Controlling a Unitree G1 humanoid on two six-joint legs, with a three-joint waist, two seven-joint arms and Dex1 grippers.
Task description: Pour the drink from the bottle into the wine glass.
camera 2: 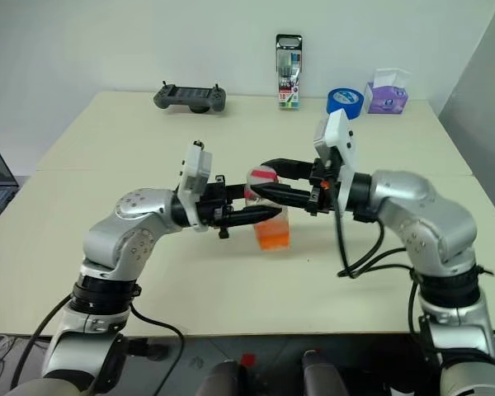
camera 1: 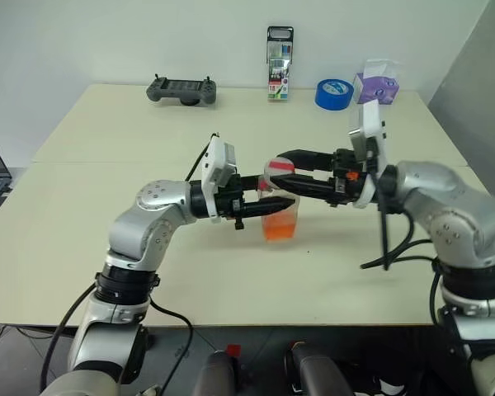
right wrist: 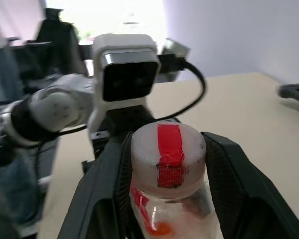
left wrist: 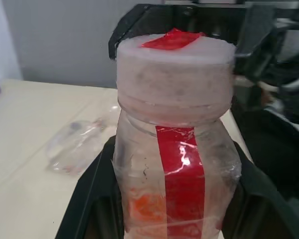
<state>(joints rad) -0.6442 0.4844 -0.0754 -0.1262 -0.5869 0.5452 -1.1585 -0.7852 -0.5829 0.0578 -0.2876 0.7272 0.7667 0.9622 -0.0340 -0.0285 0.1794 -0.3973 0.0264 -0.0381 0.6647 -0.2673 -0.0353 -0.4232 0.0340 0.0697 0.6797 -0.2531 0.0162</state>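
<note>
The small clear plastic bottle (camera 1: 279, 208) with its vertical red label strip stands upright above the middle of the cream table (camera 1: 107, 190), orange-red drink (camera 1: 279, 228) filling its lower part. Its wide pale cap (right wrist: 168, 152) carries a red tape strip across the top (the cap is still seated on the neck). My left gripper (camera 1: 268, 206) reaches in level from my left and is clenched around the bottle's body, one black finger on either side in the left wrist view. My right gripper (camera 1: 276, 173) comes in level from my right, its two black fingers closed against the sides of the cap. A clear stemmed wine glass (left wrist: 77, 144) lies on its side on the table beyond the bottle. Along the far edge, well apart from the bottle: a dark handheld game controller (camera 1: 181, 89), an upright pack of pens (camera 1: 280, 63), a blue tape roll (camera 1: 334, 93) and a purple tissue box (camera 1: 377, 85)
</note>
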